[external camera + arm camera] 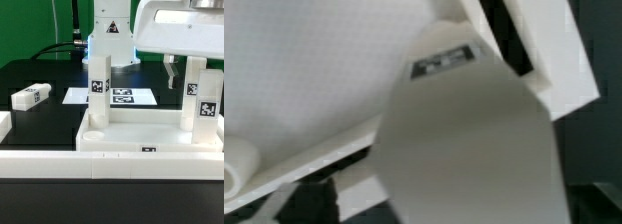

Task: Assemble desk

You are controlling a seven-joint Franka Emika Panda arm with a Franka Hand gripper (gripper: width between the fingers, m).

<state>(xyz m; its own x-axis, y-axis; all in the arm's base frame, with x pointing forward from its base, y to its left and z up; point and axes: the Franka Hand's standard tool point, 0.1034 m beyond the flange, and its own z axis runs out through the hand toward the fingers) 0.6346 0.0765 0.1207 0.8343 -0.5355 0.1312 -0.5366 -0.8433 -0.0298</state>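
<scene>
Look at the desk top [150, 140]: it lies upside down on the black counter [40, 75] near the camera, pushed against a long white rail [110, 160] along its near edge, which likely braces it against turning while legs are screwed in. Three legs already stand upright in corner sockets, one on the exterior view's left [98, 95] and two on its right [203, 100]. Your end effector [185, 75] sits around the top of a right leg with its fingers [172, 72] apart, one showing clear of the leg, so it looks let go, not clamped. In the wrist view a leg [464, 140] fills the middle over the white desk top [313, 70]. A fourth leg [31, 96] lies loose on the counter at far left, well apart. Behind the desk top the marker board [135, 97] lies flat.
</scene>
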